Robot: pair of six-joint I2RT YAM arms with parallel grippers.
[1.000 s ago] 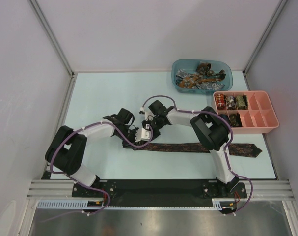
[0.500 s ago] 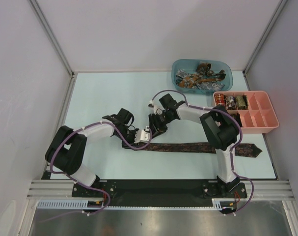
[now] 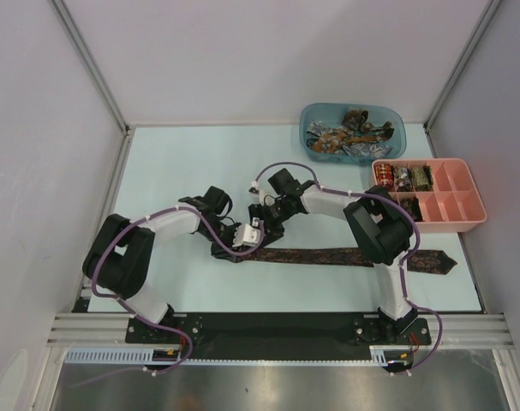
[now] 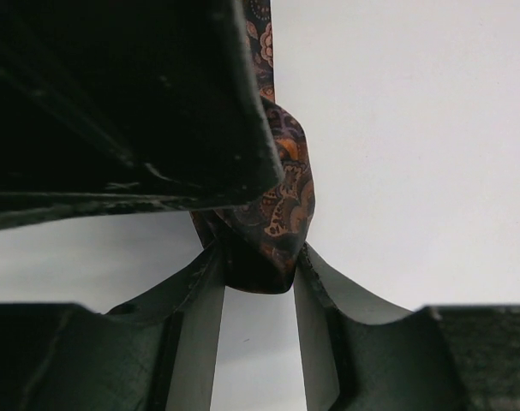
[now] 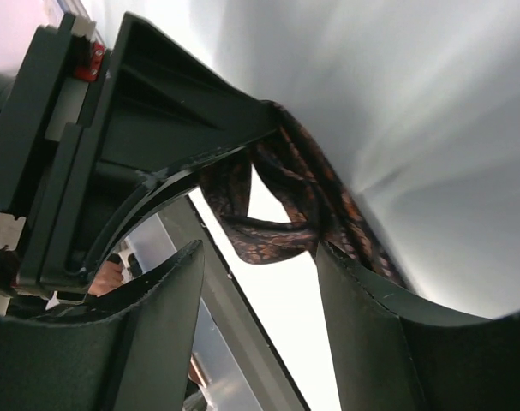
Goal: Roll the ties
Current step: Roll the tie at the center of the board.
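A single tie [image 3: 328, 256] lies stretched left to right across the near half of the table [image 3: 182, 163], its right tip close to the table's right edge and its left end rolled up near the middle. That roll sits between the fingers of the left gripper [image 4: 260, 270], with the right gripper [image 5: 260, 248] just behind it. At the far right stands a tub [image 3: 397, 141] with loose ties [image 3: 345, 135] in it. Just in front of the tub, against the right edge, a tray [image 3: 465, 225] holds rolled ties [image 3: 403, 178] in its far-left compartments.
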